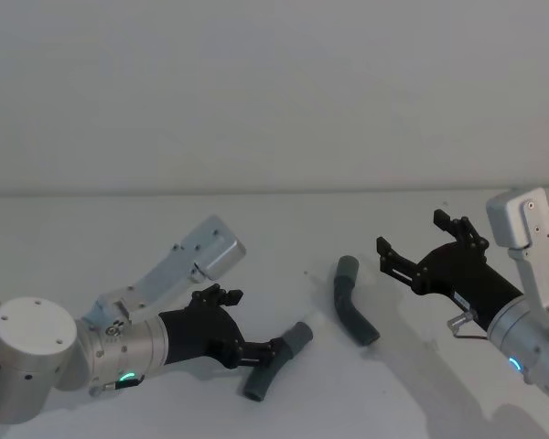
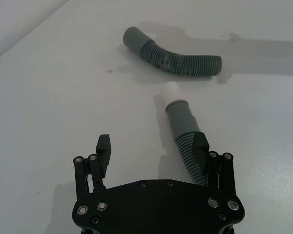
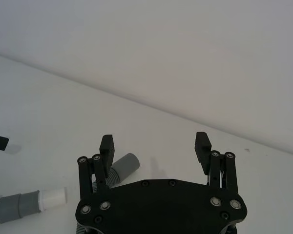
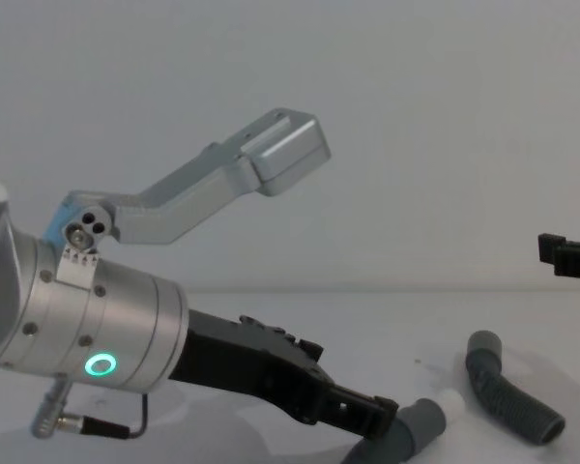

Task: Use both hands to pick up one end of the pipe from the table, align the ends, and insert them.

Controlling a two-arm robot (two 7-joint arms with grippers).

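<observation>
The left gripper [image 2: 152, 142] is low over the white tabletop [image 1: 119, 238], close to its front edge, and its two black fingers [image 2: 103, 146] are spread wide. One finger is above the ribbed part of a short dark grey hose piece [image 2: 184, 140]. The other finger stands free, so the hose is not pinched. This piece ends in a smooth grey cuff [image 2: 178, 114] with a short white tip [image 2: 172, 91], which points toward the second hose piece [image 2: 178, 59]. That one is bent and lies flat near the middle of the tabletop, a little apart from the white tip, with a plain grey cuff [image 2: 136, 39] on one end. The right gripper [image 3: 154, 141] hangs in the air above the right side of the tabletop. Its fingers are also wide apart and hold nothing. A green ring [image 4: 101, 364] glows on the silver left wrist [image 4: 106, 319].
</observation>
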